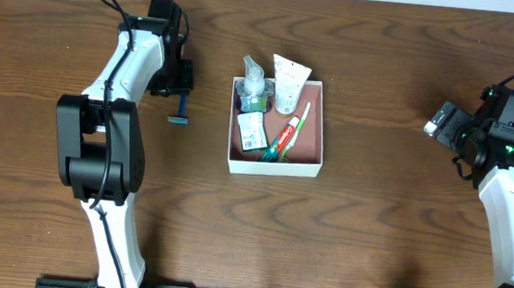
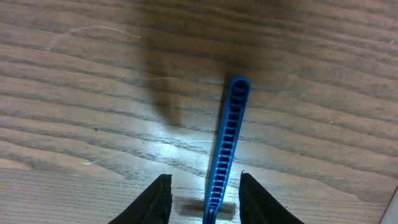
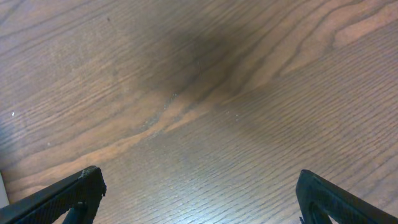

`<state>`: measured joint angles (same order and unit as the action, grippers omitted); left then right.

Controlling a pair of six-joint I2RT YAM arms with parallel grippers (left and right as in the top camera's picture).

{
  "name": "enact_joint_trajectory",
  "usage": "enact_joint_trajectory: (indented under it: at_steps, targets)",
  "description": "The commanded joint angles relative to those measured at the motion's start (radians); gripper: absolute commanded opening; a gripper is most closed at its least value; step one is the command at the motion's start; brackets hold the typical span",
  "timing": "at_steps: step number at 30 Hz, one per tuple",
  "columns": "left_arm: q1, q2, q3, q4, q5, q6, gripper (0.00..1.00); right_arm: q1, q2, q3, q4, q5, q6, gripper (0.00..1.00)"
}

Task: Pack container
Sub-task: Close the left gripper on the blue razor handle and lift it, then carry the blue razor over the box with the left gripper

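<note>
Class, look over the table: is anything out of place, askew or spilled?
Nothing is spilled. A blue razor lies on the table left of the container, straddled by the open left tool, while the other toiletries sit inside. A white tube pokes over the container's far wall.

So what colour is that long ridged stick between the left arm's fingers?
Bright blue. The razor shows best in the left wrist view.

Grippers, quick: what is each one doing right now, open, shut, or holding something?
Left gripper: partly open, fingers on either side of the blue razor, gaps showing, not gripping it.
Right gripper: wide open, holding nothing.
</note>
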<state>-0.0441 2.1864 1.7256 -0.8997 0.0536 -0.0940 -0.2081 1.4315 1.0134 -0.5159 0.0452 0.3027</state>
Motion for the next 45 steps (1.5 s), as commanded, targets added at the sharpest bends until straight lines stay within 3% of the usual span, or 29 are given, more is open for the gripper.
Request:
enact_joint_trajectory:
  at_steps: [1,25,34,45]
  targets:
    - [-0.001,0.022,-0.016,0.006,0.011,0.031,0.36,-0.010,-0.015,0.013,-0.001,0.010,-0.008,0.99]
    - [-0.034,0.103,-0.018,0.035,0.013,0.031,0.36,-0.010,-0.015,0.013,-0.001,0.010,-0.008,1.00]
    - [-0.034,0.126,-0.018,0.034,0.014,0.030,0.08,-0.010,-0.015,0.013,-0.001,0.010,-0.008,0.99]
    - [-0.034,0.098,0.016,-0.024,0.014,0.011,0.06,-0.010,-0.015,0.013,-0.001,0.010,-0.008,0.99]
